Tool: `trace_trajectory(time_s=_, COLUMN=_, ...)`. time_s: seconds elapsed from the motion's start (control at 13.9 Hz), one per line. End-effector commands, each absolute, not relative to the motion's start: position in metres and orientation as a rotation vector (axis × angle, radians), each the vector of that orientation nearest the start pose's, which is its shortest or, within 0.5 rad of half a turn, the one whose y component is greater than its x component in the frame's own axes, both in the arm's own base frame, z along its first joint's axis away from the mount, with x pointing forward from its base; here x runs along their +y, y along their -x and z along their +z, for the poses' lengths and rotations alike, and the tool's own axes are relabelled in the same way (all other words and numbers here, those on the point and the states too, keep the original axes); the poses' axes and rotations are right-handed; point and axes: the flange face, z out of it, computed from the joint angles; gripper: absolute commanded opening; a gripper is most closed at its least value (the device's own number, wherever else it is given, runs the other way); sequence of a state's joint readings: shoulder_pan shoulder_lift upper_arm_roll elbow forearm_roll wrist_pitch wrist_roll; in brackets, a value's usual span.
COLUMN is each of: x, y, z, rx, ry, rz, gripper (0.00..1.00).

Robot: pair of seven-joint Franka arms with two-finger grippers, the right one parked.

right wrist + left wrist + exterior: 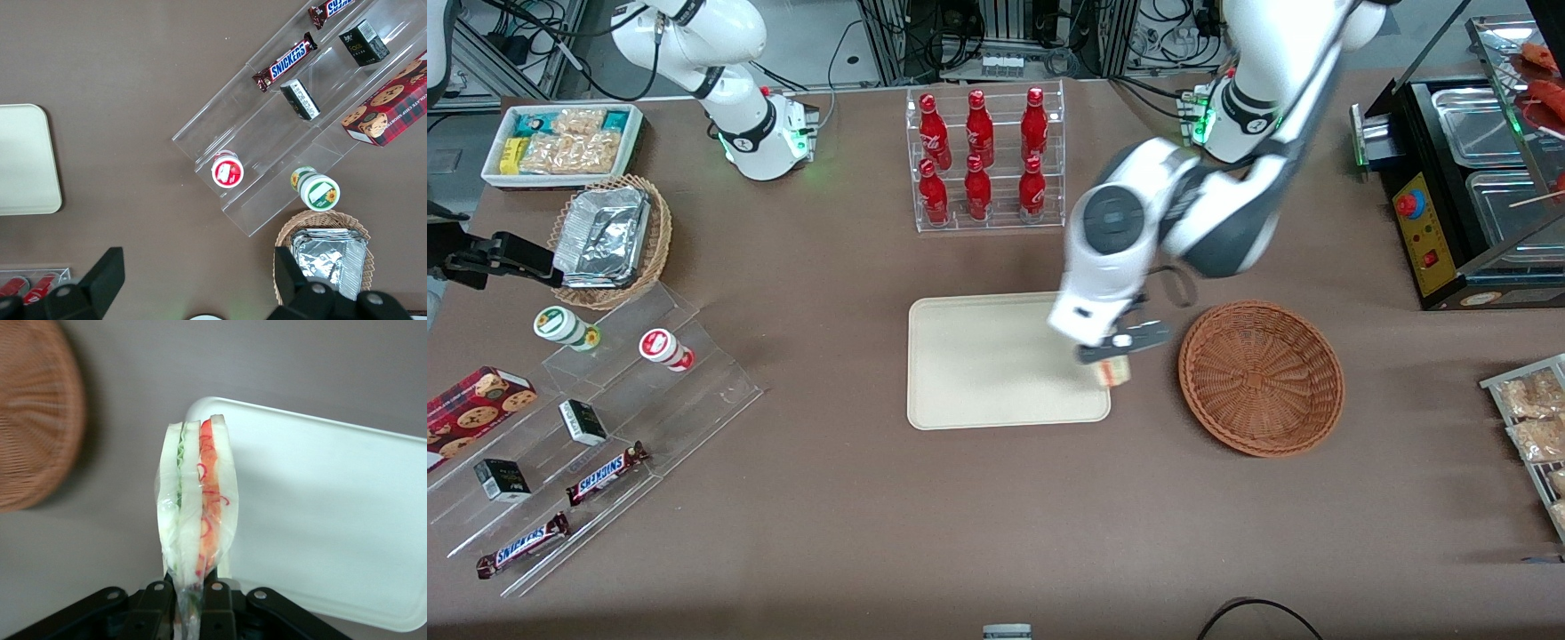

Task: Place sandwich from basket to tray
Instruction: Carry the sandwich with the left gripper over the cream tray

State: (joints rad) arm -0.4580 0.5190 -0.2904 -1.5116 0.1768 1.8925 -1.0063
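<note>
left wrist view: gripper (190, 603) jaws pinched narrow on the sandwich (198, 513) above the tray (333, 520) edge.

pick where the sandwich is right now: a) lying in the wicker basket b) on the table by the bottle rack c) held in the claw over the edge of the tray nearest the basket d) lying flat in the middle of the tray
c: the claw is shut on the sandwich, which hangs over the edge of the tray nearest the basket; the basket holds nothing.
</note>
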Motion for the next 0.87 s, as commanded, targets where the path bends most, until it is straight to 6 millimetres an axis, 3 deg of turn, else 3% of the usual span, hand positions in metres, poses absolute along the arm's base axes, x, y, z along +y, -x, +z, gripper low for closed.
trace_trajectory(time_s=0.0, x=-0.481, y=-0.525, z=0.334, rx=-0.291, ry=3.044, rz=0.0, gripper=0.0)
trace_trajectory(time_s=0.07, x=-0.497, y=-0.521, z=0.322, rx=-0.28, ry=3.081, rz=-0.032, gripper=0.0)
trace_trajectory(time_s=0.29, x=-0.518, y=-0.512, z=0.305, rx=-0.242, ry=3.117, rz=-0.105, gripper=0.0)
trace_trajectory(time_s=0.51, x=-0.531, y=-0.502, z=0.28, rx=-0.185, ry=3.126, rz=-0.13, gripper=0.0)
trace_trajectory(time_s=0.79, x=-0.542, y=-0.49, z=0.264, rx=-0.112, ry=3.128, rz=-0.134, gripper=0.0)
